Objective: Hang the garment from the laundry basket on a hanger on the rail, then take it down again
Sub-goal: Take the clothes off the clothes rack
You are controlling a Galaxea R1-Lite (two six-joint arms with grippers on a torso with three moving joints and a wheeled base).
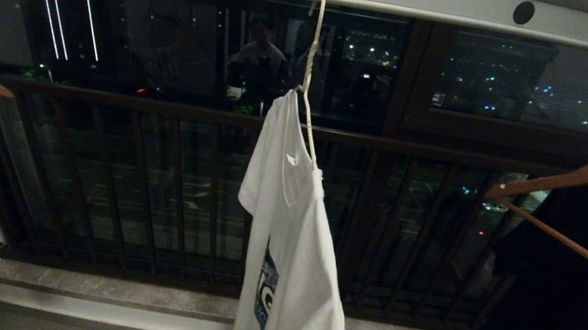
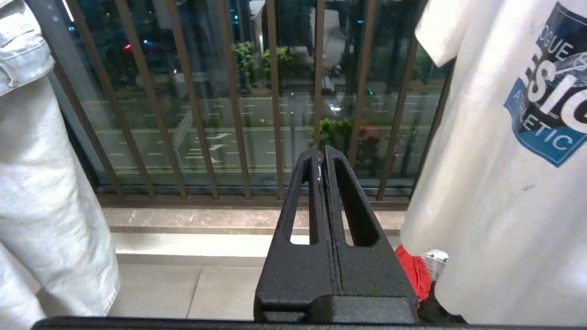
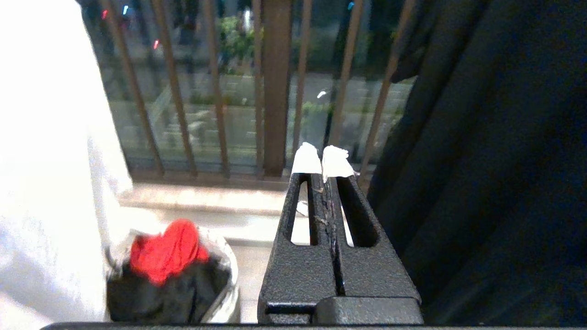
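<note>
The white T-shirt (image 1: 288, 236) hangs lopsided on the wire hanger (image 1: 310, 84) hooked into the rail (image 1: 417, 0), while the left hand (image 2: 322, 158) and right hand (image 3: 321, 162), both pressed together and empty, sit low beside it.

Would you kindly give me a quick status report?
Left end effector and right end effector shut, empty. T-shirt on wire hanger, hooked in rail. Nothing obstructing.

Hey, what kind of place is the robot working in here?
Most likely an enclosed apartment balcony used for drying laundry, well above street level at night. A holed rail carries a T-shirt on a wire hanger, and beyond the barred railing lies a road far below.
</note>
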